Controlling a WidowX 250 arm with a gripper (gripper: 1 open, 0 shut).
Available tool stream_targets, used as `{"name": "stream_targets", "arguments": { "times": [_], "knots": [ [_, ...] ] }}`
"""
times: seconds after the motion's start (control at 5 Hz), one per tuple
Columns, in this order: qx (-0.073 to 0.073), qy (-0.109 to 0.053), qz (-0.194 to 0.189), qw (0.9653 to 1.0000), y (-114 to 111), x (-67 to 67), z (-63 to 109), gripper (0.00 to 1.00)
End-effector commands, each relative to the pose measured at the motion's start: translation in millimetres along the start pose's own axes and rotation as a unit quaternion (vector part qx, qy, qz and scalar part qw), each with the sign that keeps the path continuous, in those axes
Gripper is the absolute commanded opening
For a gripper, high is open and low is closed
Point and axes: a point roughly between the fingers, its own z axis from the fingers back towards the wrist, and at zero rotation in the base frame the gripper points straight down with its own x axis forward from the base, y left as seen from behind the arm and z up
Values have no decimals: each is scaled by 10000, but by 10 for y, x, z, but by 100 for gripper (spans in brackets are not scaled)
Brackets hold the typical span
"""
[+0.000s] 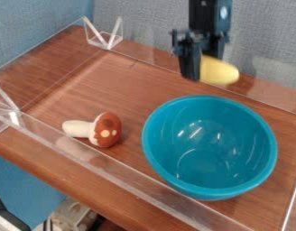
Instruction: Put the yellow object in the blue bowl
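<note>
Pinching the toy banana between its fingers, the gripper is holding it up high, so it can clear the blue bowl's rim.

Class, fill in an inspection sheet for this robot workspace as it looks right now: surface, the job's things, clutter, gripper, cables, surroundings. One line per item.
Surface: brown wooden tabletop with a low clear plastic wall round its edge.
Job's things: yellow toy banana is off the table, in the gripper, above the far rim of the blue bowl; the bowl stands upright and has nothing in it.
Clutter: toy mushroom lies on its side to the left of the bowl, apart from it.
Gripper: gripper points down, shut on the banana.
Cables: nothing seen.
Surroundings: blue-grey wall behind the table; clear triangular bracket at the far corner.
</note>
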Motion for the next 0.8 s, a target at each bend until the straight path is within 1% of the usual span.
{"name": "stream_targets", "arguments": {
  "times": [0.0,0.2,0.4,0.6],
  "knots": [
    [316,207,-426,9984,-264,180,160,0],
    [304,221,-451,9983,-403,191,-14,0],
    [278,229,-423,9985,-396,188,-96,0],
    [247,225,-384,9987,-394,214,-90,100]
  ]
}}
